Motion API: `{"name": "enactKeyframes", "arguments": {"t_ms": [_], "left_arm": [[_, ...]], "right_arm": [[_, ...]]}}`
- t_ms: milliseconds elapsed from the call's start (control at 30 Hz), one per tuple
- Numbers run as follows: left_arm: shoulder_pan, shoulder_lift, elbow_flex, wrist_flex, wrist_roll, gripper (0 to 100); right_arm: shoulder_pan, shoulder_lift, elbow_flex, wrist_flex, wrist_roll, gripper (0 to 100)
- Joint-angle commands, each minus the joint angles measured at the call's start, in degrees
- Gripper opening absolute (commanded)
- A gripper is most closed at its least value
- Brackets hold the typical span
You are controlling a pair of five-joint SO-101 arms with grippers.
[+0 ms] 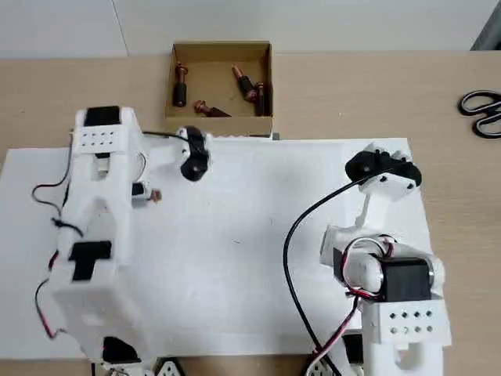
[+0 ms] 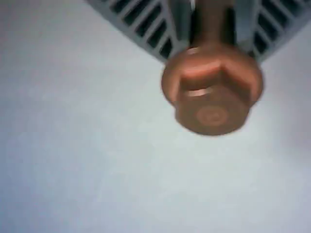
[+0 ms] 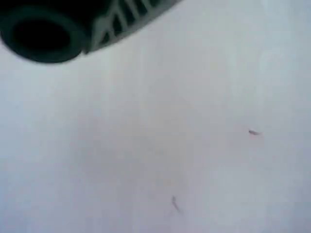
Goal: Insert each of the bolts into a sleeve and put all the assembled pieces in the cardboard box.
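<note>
Mating step, I reckon: left fingers (image 2: 141, 24) pinch the bolt (image 2: 211, 92) by its shank, head sticking out past the tips. Right fingers (image 3: 126, 19) are closed on the sleeve (image 3: 43, 31). Next I'd align the axes, then push in.

bolt (image 2: 212, 92): blurred, shank cut off | sleeve (image 3: 43, 34): probably, partly cropped

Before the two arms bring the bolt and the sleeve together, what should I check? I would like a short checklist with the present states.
1. Bolt gripped in left jaws: ok, shank clamped, head free.
2. Sleeve gripped in right jaws: ok, it sits against a ribbed jaw, above the sheet.
3. Sleeve bore empty: ok, a dark open hole.
4. Bolt lined up with bore: not ok, the two are far apart.
5. Room in cardboard box: ok, bare floor between the pieces.
</note>
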Motion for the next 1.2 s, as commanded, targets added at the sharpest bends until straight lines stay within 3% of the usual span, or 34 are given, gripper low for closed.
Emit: {"name": "enactKeyframes", "arguments": {"t_ms": [0, 300, 500, 700, 867, 1033, 1167], "left_arm": [[2.9, -12.92, 2.24, 1.41, 1.23, 0], [16.09, -33.76, 4.88, 1.23, 39.38, 0], [22.15, -40.09, 4.88, 1.32, 71.82, 0], [23.12, -48.97, 4.97, -0.26, 80.18, 0], [23.12, -56.26, 7.6, -4.4, 91.78, 0], [23.03, -67.08, 22.11, -10.9, 105.41, 0], [22.86, -77.19, 38.64, -23.56, 110.24, 0]], "right_arm": [[-0.66, -0.92, -5.54, -0.66, 0.62, 0.4], [-6.81, -8.92, -9.85, 5.41, 1.23, 0.4], [-6.81, -19.74, -5.54, 5.05, 9.85, 0.4], [-7.08, -26.24, 0.88, 1.98, 11.52, 0.4], [-7.08, -33.89, 9.49, -7.08, 15.56, 0.4], [-7.16, -44.97, 23.12, -16.66, 19.25, 0.4], [-11.03, -45.41, 27.87, -18.59, 17.85, 0.4]]}}
